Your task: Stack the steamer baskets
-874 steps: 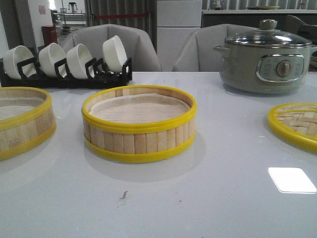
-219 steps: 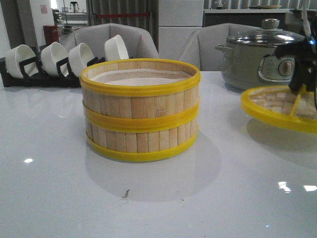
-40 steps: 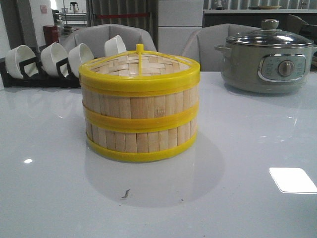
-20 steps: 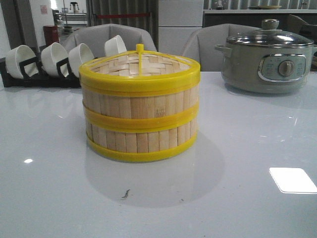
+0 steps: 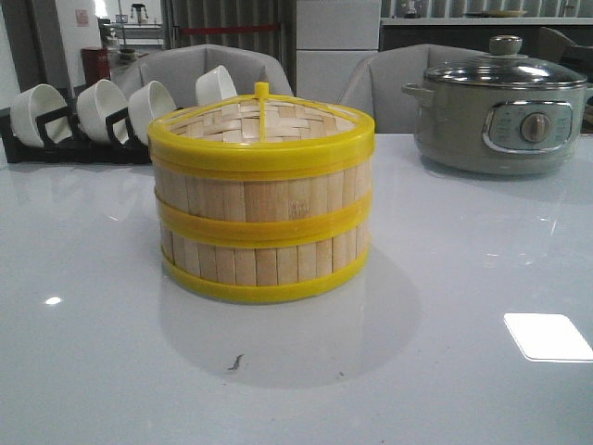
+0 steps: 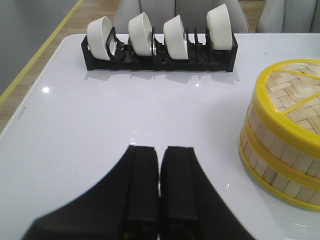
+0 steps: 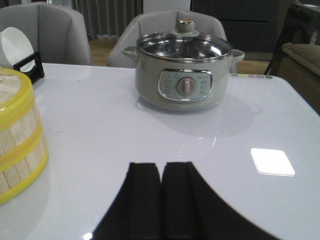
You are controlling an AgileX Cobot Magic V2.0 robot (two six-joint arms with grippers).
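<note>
- We see the steamer baskets stacked at centre frame in the front view, the lid on top.
- Our left gripper and right gripper are pressed closed, holding nothing, well apart from the stack.
- We judge the baskets light, stiff, smooth-rimmed; grip opposite rims.
</note>
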